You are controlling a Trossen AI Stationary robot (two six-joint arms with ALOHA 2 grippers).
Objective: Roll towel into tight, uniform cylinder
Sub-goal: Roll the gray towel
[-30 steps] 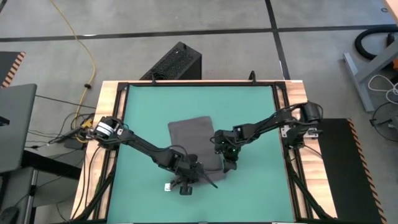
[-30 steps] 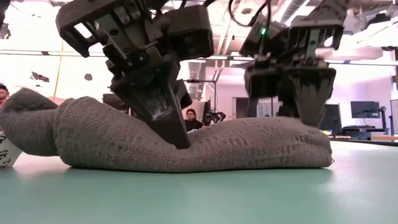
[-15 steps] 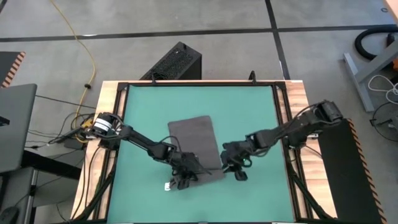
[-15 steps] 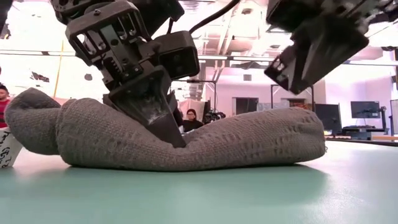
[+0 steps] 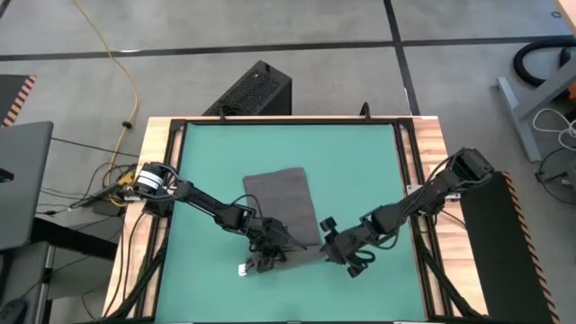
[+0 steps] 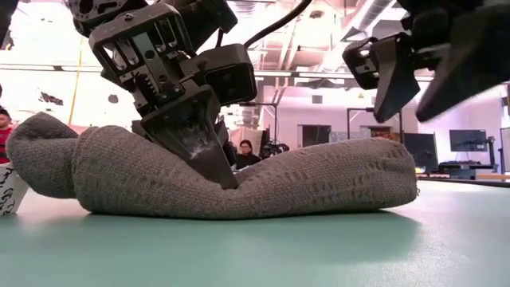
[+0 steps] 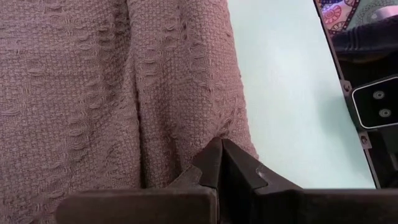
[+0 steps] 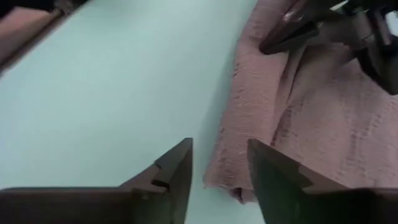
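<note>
- Pincer work first, from the high view: our left pincer (image 5: 266,255) is closed and pressed into the near end of the towel (image 5: 283,202), which lies on the green mat (image 5: 360,171) of the bench (image 5: 158,135), near its middle. Our right pincer (image 5: 339,251) sits just beside the towel's near right corner, fingers parted, holding nothing.
- Low view: we see the towel (image 6: 239,179) bunched into a low, uneven roll, dented where the closed left pincer (image 6: 209,163) pushes down into it. The right pincer (image 6: 414,76) hangs above the roll's right end, apart from the cloth. A small white tag (image 6: 9,195) shows at the far left edge.
- Left wrist view: our shut fingertips (image 7: 221,163) meet in a fold of the towel (image 7: 112,87); we judge they pin cloth rather than lift it.
- Right wrist view: our open fingers (image 8: 177,171) point at the towel's edge (image 8: 249,143), with the roll's end corner showing between them.
- We judge the rolling is in its early part: only the near end is gathered and the far part lies flat. The next move calls for the right pincer to take the roll's right end, so both ends turn evenly.
- We see no containers.
</note>
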